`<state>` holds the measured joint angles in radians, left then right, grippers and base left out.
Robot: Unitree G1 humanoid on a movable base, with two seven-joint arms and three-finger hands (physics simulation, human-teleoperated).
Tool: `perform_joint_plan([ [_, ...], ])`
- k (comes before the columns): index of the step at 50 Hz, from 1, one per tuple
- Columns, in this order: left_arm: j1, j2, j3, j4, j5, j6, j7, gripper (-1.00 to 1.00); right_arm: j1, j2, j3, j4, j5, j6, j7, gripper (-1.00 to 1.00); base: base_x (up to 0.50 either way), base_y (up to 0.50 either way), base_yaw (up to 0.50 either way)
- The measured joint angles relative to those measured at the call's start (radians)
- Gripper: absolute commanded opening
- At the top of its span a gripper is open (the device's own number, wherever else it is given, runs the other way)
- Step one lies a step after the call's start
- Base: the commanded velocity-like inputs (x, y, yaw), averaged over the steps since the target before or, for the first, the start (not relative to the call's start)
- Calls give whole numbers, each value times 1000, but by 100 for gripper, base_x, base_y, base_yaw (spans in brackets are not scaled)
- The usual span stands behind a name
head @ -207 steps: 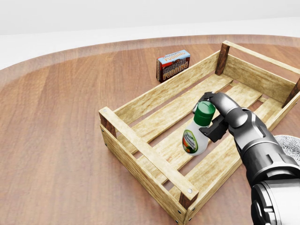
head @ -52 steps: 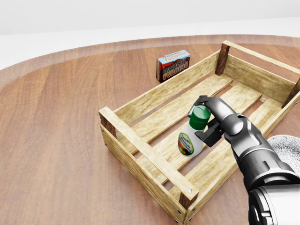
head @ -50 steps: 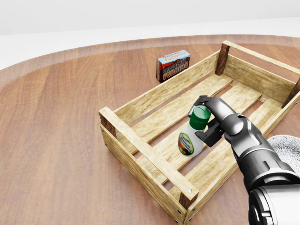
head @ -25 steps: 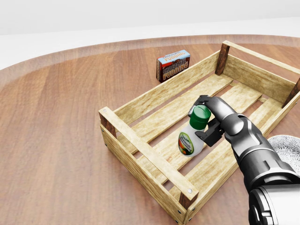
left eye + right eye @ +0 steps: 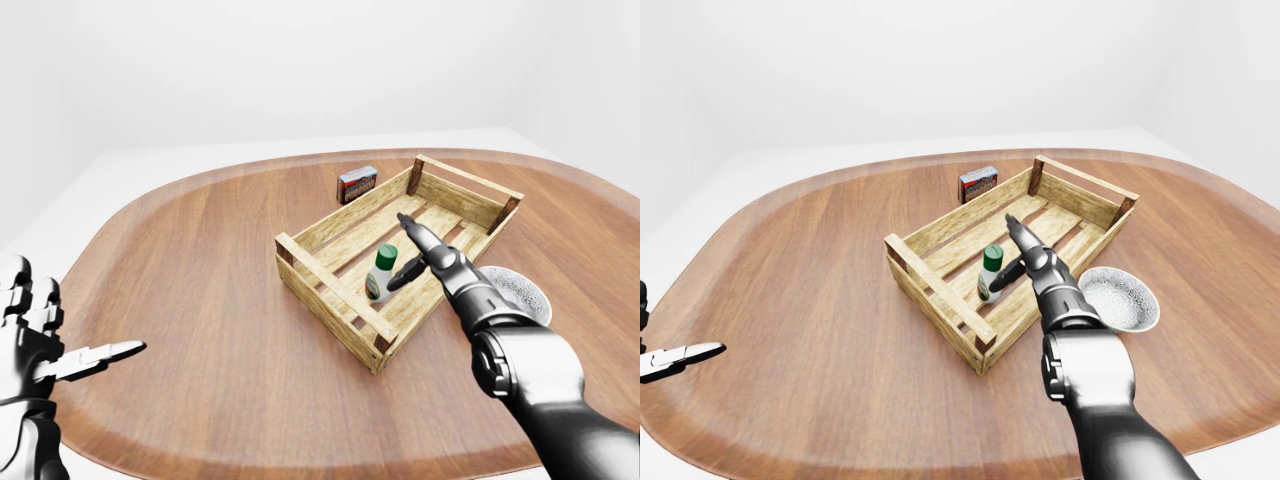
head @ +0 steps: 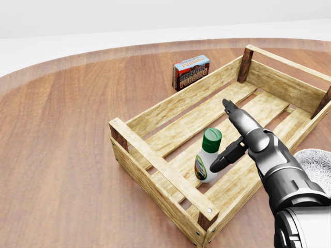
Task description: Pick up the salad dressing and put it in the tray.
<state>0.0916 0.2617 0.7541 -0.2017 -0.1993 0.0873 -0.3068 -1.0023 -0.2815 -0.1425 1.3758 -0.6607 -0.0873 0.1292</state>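
Note:
The salad dressing [image 6: 207, 163], a white bottle with a green cap and a colourful label, stands upright on the slats inside the wooden tray [image 6: 155, 164]. My right hand [image 6: 224, 135] is open just right of the bottle, fingers spread apart and not holding it. One finger [image 6: 230, 109] points up the view, another [image 6: 222, 159] reaches toward the bottle's side. My left hand [image 5: 75, 360] is open and empty at the lower left of the left-eye view, far from the tray.
A chocolate pudding box [image 6: 191, 72] stands on the table beyond the tray's left wall. A grey speckled bowl [image 5: 1120, 299] sits right of the tray. The round wooden table [image 6: 62, 155] ends in a white floor.
My right hand has opened and let go of the bottle. The bottle has dropped a little and now stands on the tray's slats.

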Motion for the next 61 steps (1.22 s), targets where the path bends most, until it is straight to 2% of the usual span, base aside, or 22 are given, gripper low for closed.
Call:
perform_joint_plan([
  [15, 3, -7, -1, -22, -4, 0, -2, 100, 49, -6, 1, -7, 29, 0, 8, 100, 0, 0, 0],
  [20, 6, -11, 2, -46, -12, 0, -6, 100, 64, -30, 19, -36, 55, 0, 37, 100, 0, 0, 0],
  [24, 6, -7, 23, -83, -31, 0, -12, 100, 97, -63, 32, -145, 76, 1, 89, 100, 0, 0, 0],
  [26, 8, -7, 35, -111, -44, 0, -16, 100, 137, -78, 32, -260, 84, 26, 134, 100, 0, 0, 0],
  [28, 9, -7, 48, -142, -57, 0, -21, 100, 183, -92, 25, -380, 88, 63, 184, 100, 0, 0, 0],
  [32, 10, -5, 88, -214, -96, 0, -33, 100, 285, -117, -4, -619, 82, 172, 310, 100, 0, 0, 0],
  [38, 8, 10, 171, -328, -180, 0, -46, 100, 414, -166, -77, -948, 46, 175, 554, 100, 0, 0, 0],
  [39, 7, 14, 188, -347, -198, 0, -47, 100, 432, -179, -95, -1001, 41, 175, 569, 100, 0, 0, 0],
  [42, 4, 28, 235, -398, -251, 0, -46, 100, 479, -232, -171, -1165, 27, 175, 569, 100, 0, 0, 0],
  [44, 2, 40, 269, -430, -292, 0, -41, 100, 514, -278, -260, -1281, 38, 175, 569, 100, 0, 0, 0],
  [48, -2, 66, 337, -488, -382, 0, -21, 100, 622, -389, -498, -1517, 148, 175, 569, 100, 0, 0, 0],
  [53, -1, 100, 412, -552, -501, 0, 18, 100, 825, -505, -800, -1790, 395, 175, 569, 100, 0, 0, 0],
  [57, 3, 131, 464, -589, -595, 0, 57, 100, 971, -538, -1040, -1921, 583, 175, 569, 100, 0, 0, 0],
  [61, 12, 160, 503, -613, -675, 0, 92, 100, 1069, -530, -1280, -2035, 742, 175, 569, 100, 0, 0, 0],
])
